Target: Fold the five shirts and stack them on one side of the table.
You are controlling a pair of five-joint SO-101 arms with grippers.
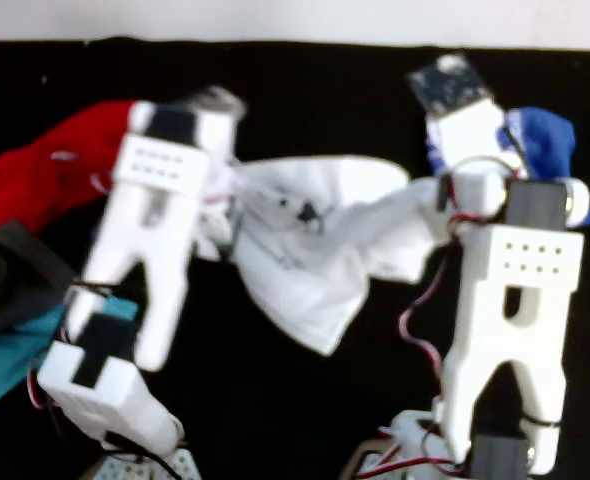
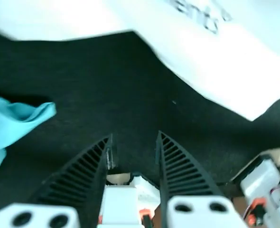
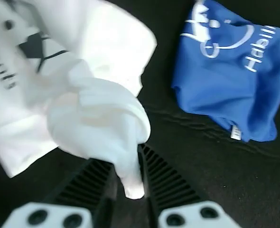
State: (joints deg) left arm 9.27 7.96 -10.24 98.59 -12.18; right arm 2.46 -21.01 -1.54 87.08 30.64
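A crumpled white shirt point(image 1: 315, 250) with dark print lies on the black table between the two arms. My right gripper point(image 3: 128, 161) is shut on a bunched fold of the white shirt point(image 3: 83, 71); from above, this gripper point(image 1: 437, 195) pinches the shirt's right edge. My left gripper point(image 2: 134, 137) is open over bare black table, nothing between its fingers, with the white shirt point(image 2: 216, 57) just beyond its tips. The left arm point(image 1: 155, 230) stands beside the shirt's left edge.
A blue shirt point(image 1: 545, 140) lies bunched at the back right, close to the right gripper, its white print showing on the blue shirt point(image 3: 225, 71). At the left edge lie a red shirt point(image 1: 45, 175), a black shirt point(image 1: 10, 275) and a teal shirt point(image 1: 5, 355).
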